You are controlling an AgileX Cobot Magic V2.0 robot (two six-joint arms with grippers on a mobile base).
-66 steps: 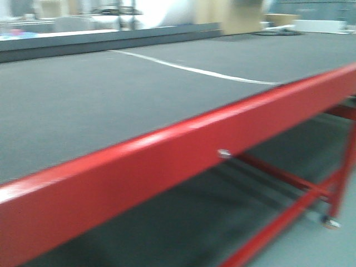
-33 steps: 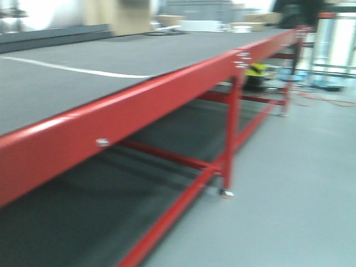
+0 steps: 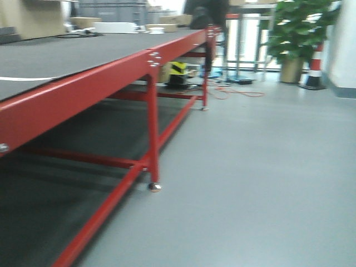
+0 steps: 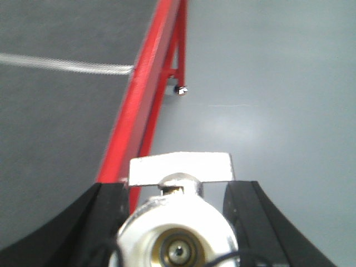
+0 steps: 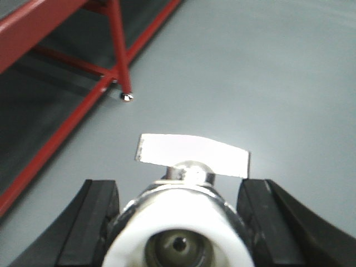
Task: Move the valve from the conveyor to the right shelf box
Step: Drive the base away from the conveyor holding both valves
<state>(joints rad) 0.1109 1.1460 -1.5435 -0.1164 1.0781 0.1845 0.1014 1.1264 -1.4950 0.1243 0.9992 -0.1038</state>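
A valve (image 4: 178, 236) of silvery metal with a flat lever on top sits end-on between the black fingers (image 4: 103, 222) of my left gripper (image 4: 178, 189), which is shut on it. My right gripper (image 5: 179, 186) is shut on a second valve (image 5: 178, 228), whose white cap faces the camera. The conveyor (image 3: 55, 55) is a dark grey belt with a red rail, at the left of the front view. It lies below the left gripper (image 4: 55, 122), while the right gripper hangs over the floor beside its red legs (image 5: 119, 50). The right shelf box is out of view.
Grey floor (image 3: 267, 178) spreads to the right of the conveyor. A potted plant (image 3: 297, 33) and a striped bollard (image 3: 315, 67) stand at the far right. An orange cable (image 3: 236, 92) and a yellow-black object (image 3: 178, 69) lie near the conveyor's far end.
The front view has swung to the right: the conveyor has slid to the left of the frame, and the floor, plant and bollard have come into view.
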